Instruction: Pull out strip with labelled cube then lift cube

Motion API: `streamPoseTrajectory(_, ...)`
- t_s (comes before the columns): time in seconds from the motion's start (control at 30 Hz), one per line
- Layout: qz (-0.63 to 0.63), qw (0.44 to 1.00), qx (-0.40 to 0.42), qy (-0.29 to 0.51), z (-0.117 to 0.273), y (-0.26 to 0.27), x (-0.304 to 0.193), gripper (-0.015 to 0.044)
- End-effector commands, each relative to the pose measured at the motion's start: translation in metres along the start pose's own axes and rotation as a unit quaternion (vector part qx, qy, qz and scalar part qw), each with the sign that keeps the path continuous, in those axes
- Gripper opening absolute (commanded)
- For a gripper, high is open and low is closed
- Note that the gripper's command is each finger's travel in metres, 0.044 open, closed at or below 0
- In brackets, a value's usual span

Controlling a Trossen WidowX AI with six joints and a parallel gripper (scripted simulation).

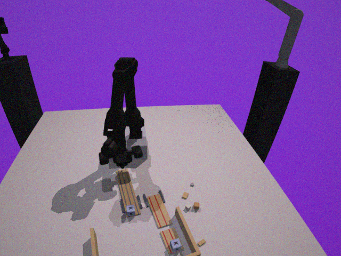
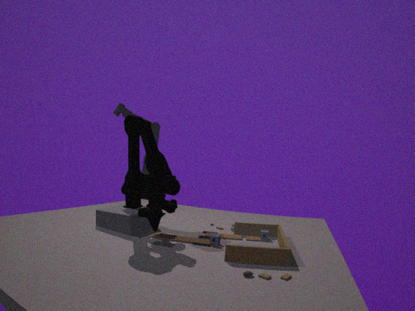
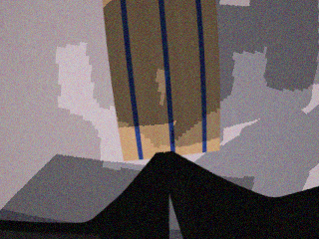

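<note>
My gripper (image 1: 122,166) (image 2: 155,230) (image 3: 163,159) is shut with nothing between its fingers, its tip at the near end of the blue-lined strip, apparently just above it. The blue-lined strip (image 1: 128,194) (image 2: 187,239) (image 3: 145,75) is one piece. A pale blue cube marked K (image 1: 130,209) (image 2: 214,238) sits on its far end, outside the wooden walls. The red-lined strip is in two pieces with a gap between them: a near piece (image 1: 160,210) (image 2: 227,236) and a far piece (image 1: 167,237) (image 2: 253,238). Another K cube (image 1: 175,244) (image 2: 264,234) sits on the far piece.
A wooden wall (image 1: 185,225) (image 2: 256,225) stands beside the red-lined strip; another wall (image 1: 94,242) (image 2: 259,256) stands on the opposite side. Low dark guides (image 1: 139,201) (image 1: 161,196) flank the strips. Small blocks (image 1: 196,205) (image 2: 264,276) lie outside the walls.
</note>
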State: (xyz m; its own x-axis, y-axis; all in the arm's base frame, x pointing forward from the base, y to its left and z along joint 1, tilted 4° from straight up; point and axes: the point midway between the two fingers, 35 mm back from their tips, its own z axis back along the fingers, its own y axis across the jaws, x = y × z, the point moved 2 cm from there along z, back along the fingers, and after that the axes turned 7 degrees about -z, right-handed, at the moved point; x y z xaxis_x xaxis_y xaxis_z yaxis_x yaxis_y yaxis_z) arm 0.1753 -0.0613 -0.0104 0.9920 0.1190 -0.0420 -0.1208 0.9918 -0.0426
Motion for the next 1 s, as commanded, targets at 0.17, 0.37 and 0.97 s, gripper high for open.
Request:
streamPoseTrajectory(0.17,-0.021,1.000,-0.005,-0.002,0.026,-0.002,0.015,0.0053)
streamPoseTrajectory(0.37,-0.062,0.998,-0.005,-0.003,0.027,0.002,0.041,0.0210)
streamPoseTrajectory(0.97,-0.062,0.998,-0.004,-0.006,0.035,0.010,0.108,0.0440)
